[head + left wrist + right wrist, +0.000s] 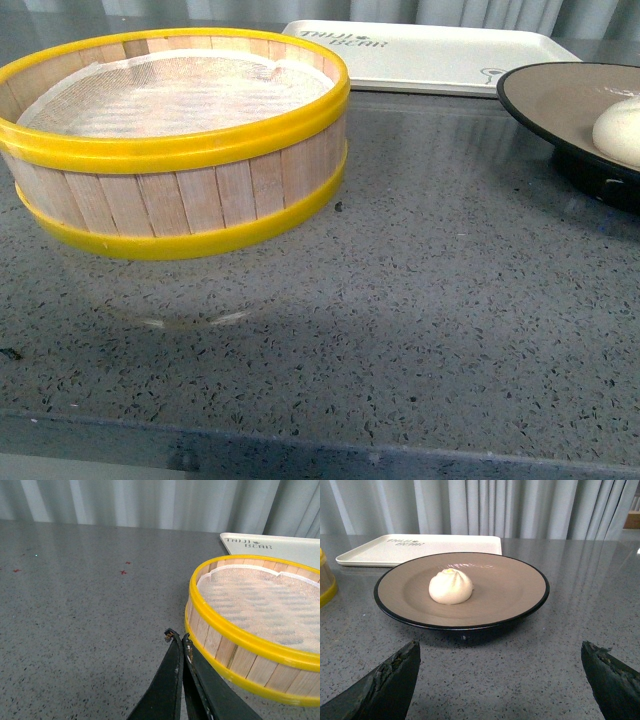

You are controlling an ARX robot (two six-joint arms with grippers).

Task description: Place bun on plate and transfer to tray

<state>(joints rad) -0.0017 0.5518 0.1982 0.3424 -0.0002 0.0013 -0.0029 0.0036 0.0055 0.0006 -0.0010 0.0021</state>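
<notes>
Countertop (400, 300) of grey speckled stone carries the steamer basket (180, 190), and behind it the tray (430, 60). The plate (505, 590) stands on the counter near the tray, with the bun (450, 586) lying on its brown face. The right gripper (498, 676) is spread wide before the plate. The left gripper (177, 637) is pressed together just beside the basket.

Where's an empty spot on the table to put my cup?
Biggest bare patch: the grey countertop in front of the steamer basket and the plate. The gap between those two is open too. The tray behind them has nothing on it. Crowded: the plate's middle, where the bun sits.
</notes>
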